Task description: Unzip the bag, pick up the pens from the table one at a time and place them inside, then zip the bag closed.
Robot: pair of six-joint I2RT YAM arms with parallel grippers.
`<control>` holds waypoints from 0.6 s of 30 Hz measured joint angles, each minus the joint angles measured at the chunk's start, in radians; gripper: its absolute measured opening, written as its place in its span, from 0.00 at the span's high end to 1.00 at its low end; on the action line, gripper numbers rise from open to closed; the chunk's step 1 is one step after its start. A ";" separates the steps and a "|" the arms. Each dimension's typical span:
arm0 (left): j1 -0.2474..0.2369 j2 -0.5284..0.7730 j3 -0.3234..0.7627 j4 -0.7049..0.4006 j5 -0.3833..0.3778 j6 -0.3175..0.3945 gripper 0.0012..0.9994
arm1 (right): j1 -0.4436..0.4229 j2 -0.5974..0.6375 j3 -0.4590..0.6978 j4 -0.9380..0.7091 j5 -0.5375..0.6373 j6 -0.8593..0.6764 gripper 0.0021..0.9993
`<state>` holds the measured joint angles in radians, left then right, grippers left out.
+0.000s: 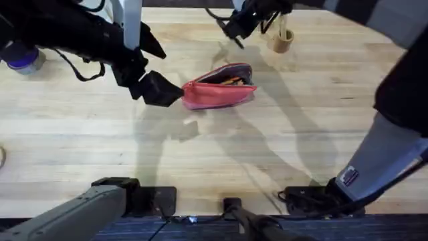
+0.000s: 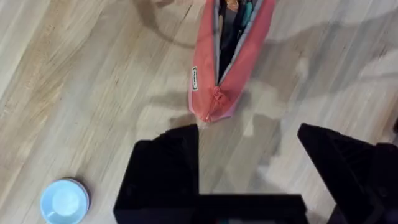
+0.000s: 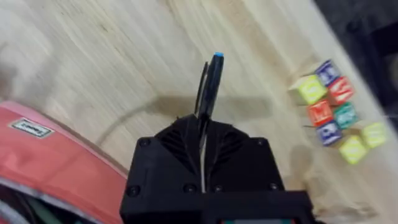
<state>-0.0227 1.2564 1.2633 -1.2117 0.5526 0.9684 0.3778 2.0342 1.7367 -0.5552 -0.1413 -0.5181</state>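
The pink bag (image 1: pixel 217 94) lies in the middle of the table (image 1: pixel 281 134), its zipper open and dark contents showing inside. In the left wrist view the bag's (image 2: pixel 208 74) zipper end lies just ahead of my left gripper (image 2: pixel 249 155), which is open with nothing between its fingers. On the overhead view my left gripper (image 1: pixel 167 92) sits at the bag's left end. My right gripper (image 1: pixel 234 30) hangs beyond the bag's far side, shut on a dark pen (image 3: pixel 209 87) with a blue tip that sticks out past the fingers. The bag's (image 3: pixel 56 155) edge lies below it.
A small wooden cup (image 1: pixel 281 40) stands at the back right. A pale blue round lid (image 2: pixel 64 202) lies on the table near the left arm. Several coloured letter blocks (image 3: pixel 336 112) sit in a cluster beyond the pen.
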 joint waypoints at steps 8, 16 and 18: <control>0.000 0.000 0.000 0.000 0.000 0.000 0.01 | -0.023 -0.107 0.000 -0.059 -0.011 -0.179 0.97; 0.000 0.000 0.000 0.000 0.000 0.000 0.00 | -0.022 -0.211 0.000 -0.287 -0.155 -0.411 0.97; 0.000 0.000 0.000 0.000 0.000 0.000 0.01 | -0.022 -0.230 0.000 -0.362 -0.205 -0.472 0.97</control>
<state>-0.0227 1.2564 1.2633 -1.2114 0.5526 0.9684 0.3553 1.8046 1.7370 -0.9172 -0.3463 -0.9897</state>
